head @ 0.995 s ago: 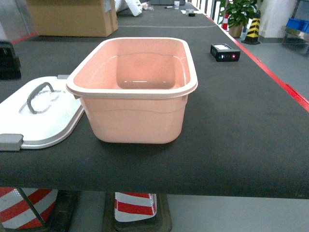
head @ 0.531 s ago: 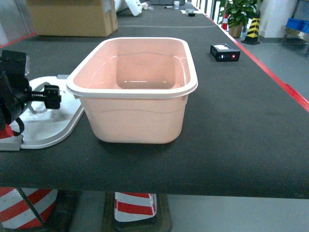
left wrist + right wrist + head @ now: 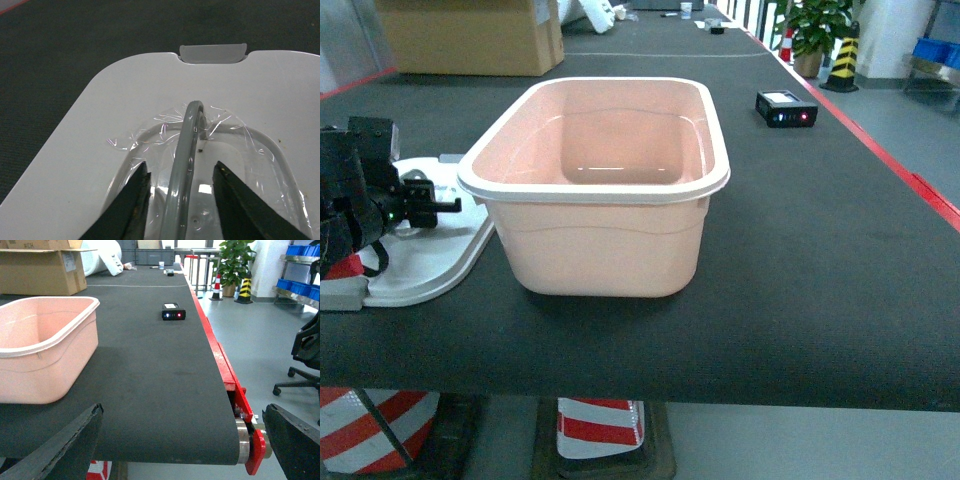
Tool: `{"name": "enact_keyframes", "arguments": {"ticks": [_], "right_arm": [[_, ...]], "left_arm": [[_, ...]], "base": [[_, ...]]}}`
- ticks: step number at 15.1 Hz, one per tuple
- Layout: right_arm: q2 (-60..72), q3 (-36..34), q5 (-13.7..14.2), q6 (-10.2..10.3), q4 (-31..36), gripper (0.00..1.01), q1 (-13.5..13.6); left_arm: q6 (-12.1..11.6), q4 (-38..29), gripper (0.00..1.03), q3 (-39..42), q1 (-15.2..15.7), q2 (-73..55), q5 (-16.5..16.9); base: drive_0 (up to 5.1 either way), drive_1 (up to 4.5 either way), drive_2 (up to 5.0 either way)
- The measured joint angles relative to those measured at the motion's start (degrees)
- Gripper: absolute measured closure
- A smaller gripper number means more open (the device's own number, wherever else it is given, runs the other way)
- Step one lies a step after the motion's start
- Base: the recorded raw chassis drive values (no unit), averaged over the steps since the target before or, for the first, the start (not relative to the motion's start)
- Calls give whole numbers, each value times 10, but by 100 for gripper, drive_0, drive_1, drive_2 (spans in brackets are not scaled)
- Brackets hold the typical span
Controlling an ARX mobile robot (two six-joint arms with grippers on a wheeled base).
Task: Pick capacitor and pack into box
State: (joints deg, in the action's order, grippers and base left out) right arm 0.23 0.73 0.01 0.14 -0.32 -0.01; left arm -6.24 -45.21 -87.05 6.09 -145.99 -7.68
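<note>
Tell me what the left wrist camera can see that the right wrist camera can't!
Only the left wrist view shows the white lid, its grey handle standing up between the left gripper's closing fingers, crinkly clear film around the handle, and the lid's grey latch.

Only the right wrist view shows the pink box, a small black device with lights, a cardboard carton, a potted plant, and the right gripper's wide-open fingers.

Both show the dark belt.

A long black belt [image 3: 800, 260] with a red edge carried the pink box [image 3: 600, 190], the white lid [image 3: 430, 250] beside it, a small black device [image 3: 786, 108] and a carton [image 3: 470, 35].
</note>
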Motion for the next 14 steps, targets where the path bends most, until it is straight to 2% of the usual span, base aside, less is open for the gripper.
{"name": "enact_keyframes", "arguments": {"ticks": [1, 2, 6, 8, 10, 11, 12, 14], "right_arm": [[0, 0, 0, 0, 0, 3, 0], [0, 0, 0, 0, 0, 3, 0], [0, 0, 0, 0, 0, 3, 0], [0, 0, 0, 0, 0, 3, 0], [0, 0, 0, 0, 0, 3, 0], [0, 0, 0, 0, 0, 3, 0], [0, 0, 0, 0, 0, 3, 0], [0, 0, 0, 0, 0, 3, 0]], "left_arm": [[2, -3, 81, 5, 1, 0, -2], [9, 0, 101, 35, 3, 23, -11], [9, 4, 101, 73, 5, 65, -30], [0, 19, 101, 98, 13, 178, -42], [3, 69, 101, 97, 5, 287, -81], [8, 92, 101, 89, -10, 319, -97], [19, 111, 101, 73, -41, 340, -108], [33, 157, 101, 29, -144, 338, -118]], "base": [[0, 0, 0], [0, 0, 0], [0, 0, 0], [0, 0, 0], [0, 0, 0], [0, 0, 0], [0, 0, 0], [0, 0, 0]]}}
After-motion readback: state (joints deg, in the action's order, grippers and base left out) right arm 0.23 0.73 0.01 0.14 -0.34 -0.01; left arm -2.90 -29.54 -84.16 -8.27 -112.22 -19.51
